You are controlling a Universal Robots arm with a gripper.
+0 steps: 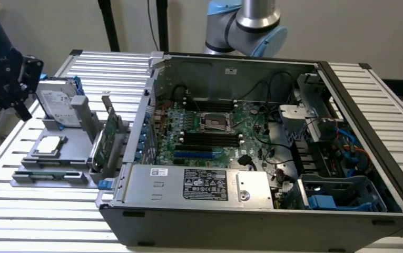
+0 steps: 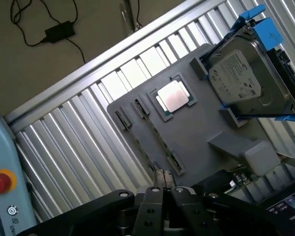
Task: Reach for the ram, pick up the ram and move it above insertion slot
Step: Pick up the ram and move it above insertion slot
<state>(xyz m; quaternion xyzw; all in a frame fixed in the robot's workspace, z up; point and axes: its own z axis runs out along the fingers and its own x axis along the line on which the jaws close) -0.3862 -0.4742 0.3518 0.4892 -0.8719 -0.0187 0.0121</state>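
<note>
Slatted metal tabletop (image 1: pixel 39 211) is seen bearing a grey holder (image 1: pixel 81 141), in whose nearest slot the ram (image 1: pixel 47 175) is lodged on edge, while farther back, beside the hard drive (image 1: pixel 57 103), the gripper (image 2: pixel 163 188) is seen clenched on nothing.

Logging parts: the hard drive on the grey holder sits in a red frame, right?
No. In the wrist view the frame around the hard drive is blue, not red; it does sit on the grey holder.
</note>
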